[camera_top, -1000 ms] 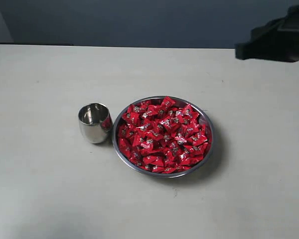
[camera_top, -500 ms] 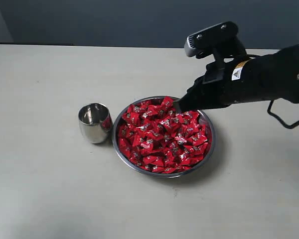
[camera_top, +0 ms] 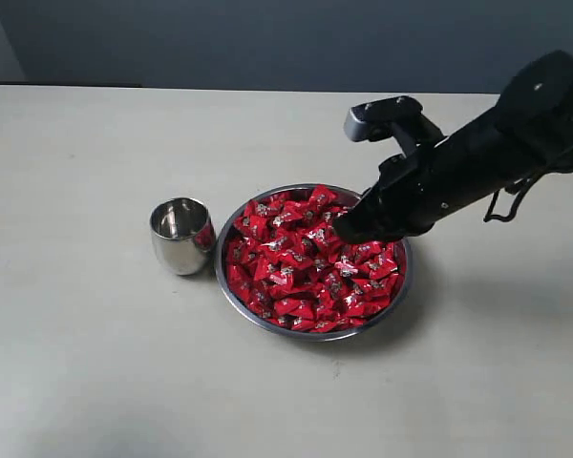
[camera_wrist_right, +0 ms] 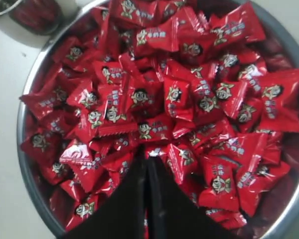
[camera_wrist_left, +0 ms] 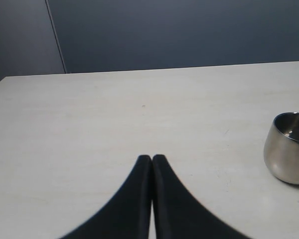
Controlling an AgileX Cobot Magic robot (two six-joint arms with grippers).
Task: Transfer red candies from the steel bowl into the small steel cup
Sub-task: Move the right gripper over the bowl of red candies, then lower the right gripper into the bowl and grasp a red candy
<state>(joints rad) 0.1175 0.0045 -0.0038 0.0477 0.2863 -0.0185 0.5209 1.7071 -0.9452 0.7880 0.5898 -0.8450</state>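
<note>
We log the steel bowl (camera_top: 315,335) as bare shiny metal with a bright thin rim. The small steel cup (camera_top: 181,239) is polished metal, mirror-like, and picks up red reflections. The red candies (camera_top: 296,272) sit in glossy, crinkled wrappers with pale print. The table (camera_top: 95,363) is pale, matt and smooth, with faint specks. We see the right gripper (camera_wrist_right: 145,162) and left gripper (camera_wrist_left: 152,158) as smooth matt black, plastic-looking. The wall (camera_top: 267,38) is dark and matt.

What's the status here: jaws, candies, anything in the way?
Left jaws shut, over the table. Right jaws shut, tips above the candies in the bowl. Cup beside bowl, no candy visible inside. Path clear.
</note>
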